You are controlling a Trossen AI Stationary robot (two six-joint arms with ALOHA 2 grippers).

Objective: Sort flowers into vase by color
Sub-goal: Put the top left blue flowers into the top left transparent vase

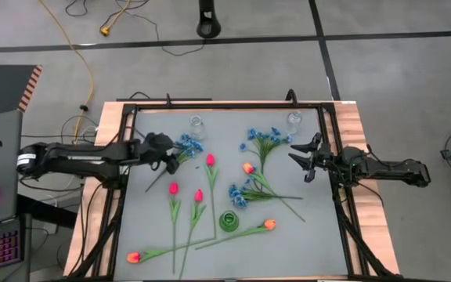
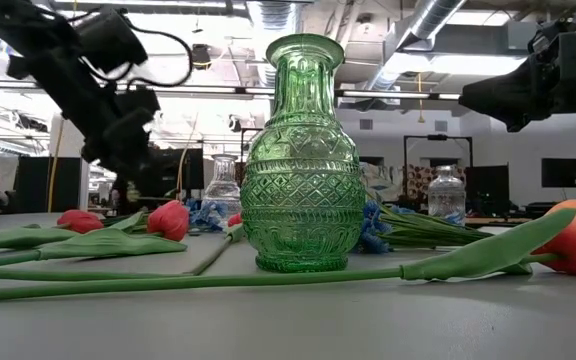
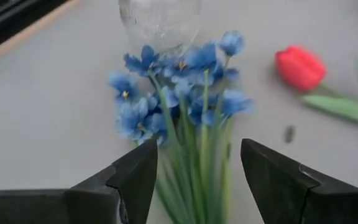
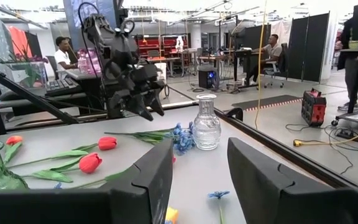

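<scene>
My left gripper [image 1: 165, 157] hovers open over a blue bunch [image 1: 187, 144] lying by a clear vase [image 1: 196, 124]. In the left wrist view its fingers [image 3: 197, 155] stand on either side of the green stems [image 3: 194, 168] without touching them, and the blossoms [image 3: 179, 87] lie ahead. My right gripper [image 1: 302, 157] waits open above the table's right side [image 4: 201, 162]. Two more blue bunches [image 1: 265, 138] [image 1: 238, 196], pink-red tulips [image 1: 210, 160] [image 1: 173, 188] [image 1: 198, 194] and orange tulips [image 1: 248, 168] [image 1: 269, 224] [image 1: 133, 257] lie flat on the grey mat.
A green glass vase [image 1: 229, 221] [image 2: 301, 160] stands upright near the table's near edge. A second clear vase [image 1: 294, 120] stands at the far right corner. A black frame [image 1: 210, 104] rims the mat. People sit in the room beyond.
</scene>
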